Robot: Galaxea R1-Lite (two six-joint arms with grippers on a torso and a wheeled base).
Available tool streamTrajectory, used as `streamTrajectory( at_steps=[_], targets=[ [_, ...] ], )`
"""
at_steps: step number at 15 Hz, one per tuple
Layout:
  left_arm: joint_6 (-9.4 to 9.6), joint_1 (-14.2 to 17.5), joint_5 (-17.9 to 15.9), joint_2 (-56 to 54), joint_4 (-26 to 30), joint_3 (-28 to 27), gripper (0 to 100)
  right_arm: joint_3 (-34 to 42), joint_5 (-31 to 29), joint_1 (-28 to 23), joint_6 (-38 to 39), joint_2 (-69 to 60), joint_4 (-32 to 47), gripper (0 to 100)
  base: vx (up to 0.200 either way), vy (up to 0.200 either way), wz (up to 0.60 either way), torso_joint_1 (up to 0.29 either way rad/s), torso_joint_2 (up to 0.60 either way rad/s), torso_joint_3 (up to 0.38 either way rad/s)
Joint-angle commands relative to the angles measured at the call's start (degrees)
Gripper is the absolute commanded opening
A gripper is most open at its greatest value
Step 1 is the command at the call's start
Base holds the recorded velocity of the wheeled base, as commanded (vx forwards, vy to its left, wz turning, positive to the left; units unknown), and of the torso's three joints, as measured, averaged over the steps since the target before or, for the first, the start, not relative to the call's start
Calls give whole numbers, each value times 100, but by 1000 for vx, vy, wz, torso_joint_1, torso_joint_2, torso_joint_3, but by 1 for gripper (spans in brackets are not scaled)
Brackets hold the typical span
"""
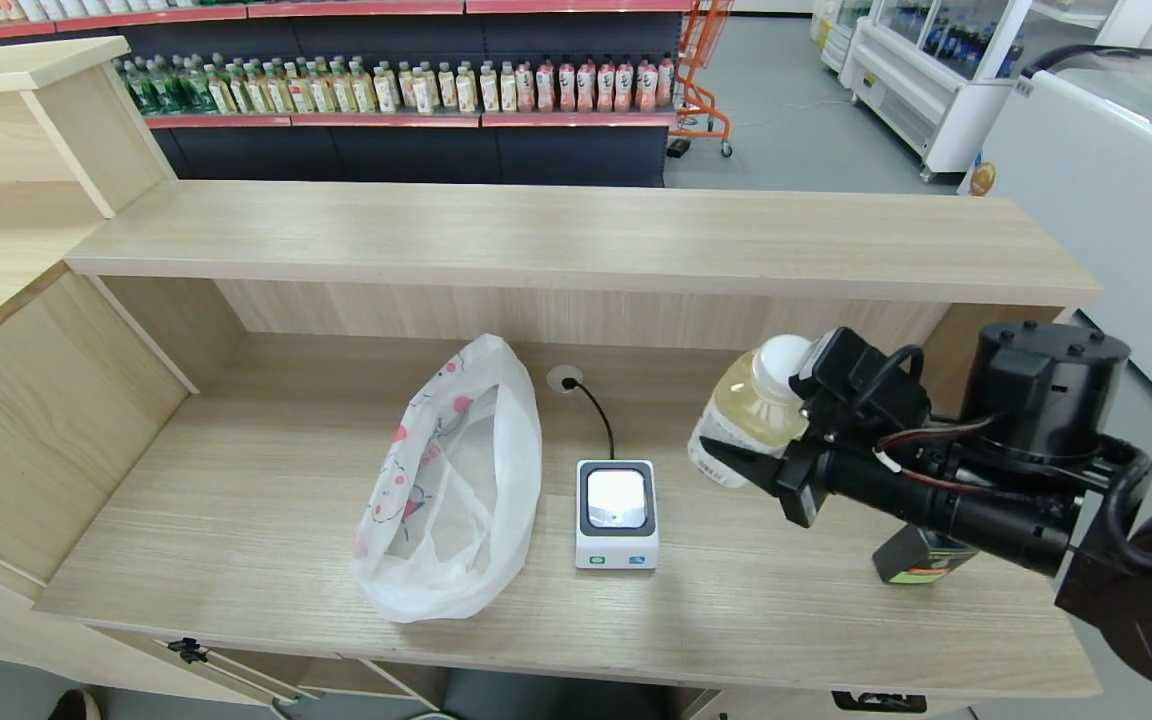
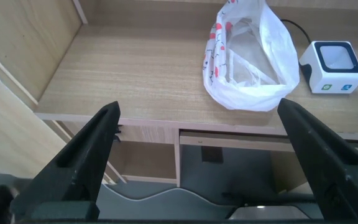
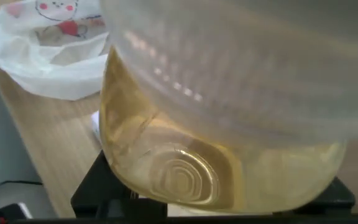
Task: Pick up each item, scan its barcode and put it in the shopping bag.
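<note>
At the right claw (image 1: 748,440): clamps its black fingers on a clear plastic bottle of pale yellow liquid with a white cap (image 1: 754,392), over the light wooden counter (image 1: 236,520); cannot tell whether the base touches the wood. Has just to its left, down on the counter, a white box scanner with a dark-framed glass window (image 1: 616,512), and beyond that, farther left, a translucent white plastic shopping bag with red print (image 1: 451,490), slumped with its mouth gaping. Has behind it, toward the robot and partly under the arm, a small dark box with a green and red label (image 1: 921,560). At the left claw (image 2: 197,162): spreads both black fingers wide, grips nothing, hangs off the counter's front edge and above its top, and faces the bag ahead, with the scanner just beside it.
</note>
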Motion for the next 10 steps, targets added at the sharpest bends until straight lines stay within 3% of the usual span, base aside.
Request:
streamTrajectory(
  at_steps=[1,5,10],
  targets=[
    [-1,0,1,9,-2,0,100,-39,-76,-132,-475,44,-229,0,0,0,0,0,0,0],
    [-1,0,1,0,-2,0,100,-13,-709,-220,-1714,9,-668,0,0,0,0,0,0,0],
    [-1,0,1,9,-2,0,100,101,-682,-247,-2883,18,-1125,0,0,0,0,0,0,0]
  ],
)
